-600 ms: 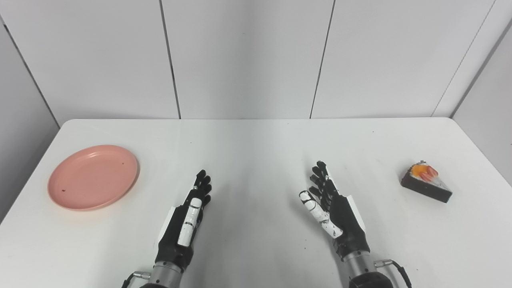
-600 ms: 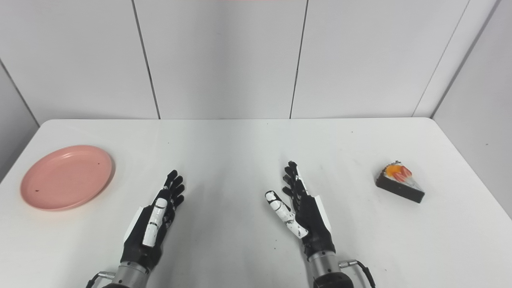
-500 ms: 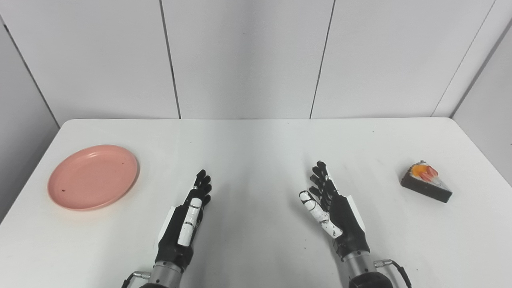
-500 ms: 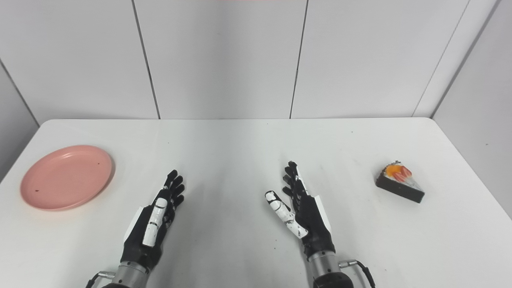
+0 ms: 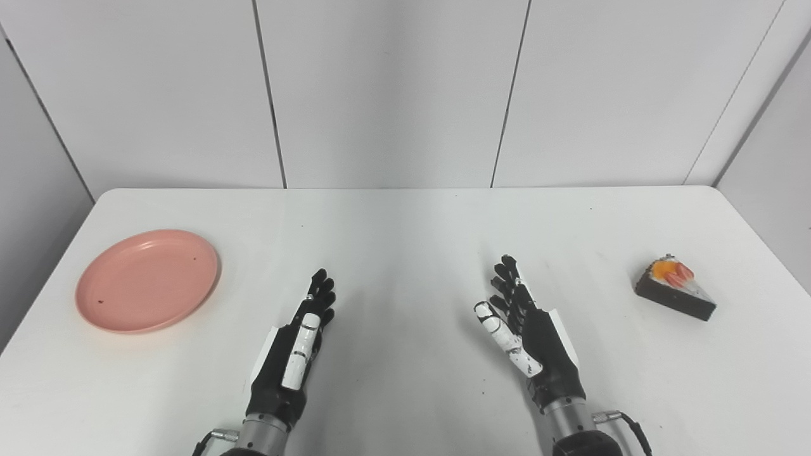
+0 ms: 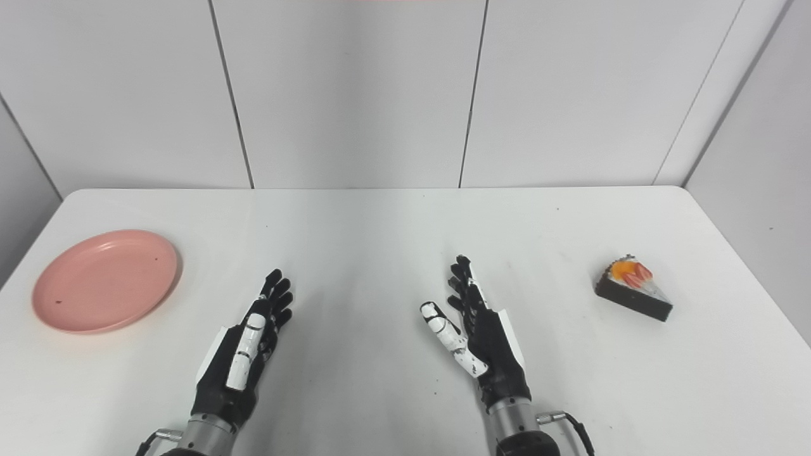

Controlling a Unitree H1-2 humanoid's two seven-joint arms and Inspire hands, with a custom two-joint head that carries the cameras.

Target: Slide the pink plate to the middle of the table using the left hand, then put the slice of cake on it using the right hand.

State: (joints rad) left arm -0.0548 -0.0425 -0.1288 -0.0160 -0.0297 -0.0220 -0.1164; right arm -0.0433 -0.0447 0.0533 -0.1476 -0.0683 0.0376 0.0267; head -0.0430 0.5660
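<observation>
You see the left hand [image 5: 293, 351] and right hand [image 5: 529, 332] over the near surface [image 5: 405, 228], fingers spread, holding nothing. The plate [image 5: 147, 280] lies far left, the cake slice [image 5: 675, 294] far right, both untouched. Forearms are cut off at the bottom edge.

A big white worktop [image 5: 405, 215] fills the lower part of the view. Its far corners are round. The top is smooth and a bit shiny, with a few tiny dark specks on it. Behind it stands a white wall [image 5: 386, 95] made of flat panels. Thin dark lines run up and down between the panels. On the left a grey side wall [image 5: 31, 190] comes close to the worktop. On the right another side wall [image 5: 773, 164] slants in, just as pale. The light is soft and even, and the shadows are faint.
</observation>
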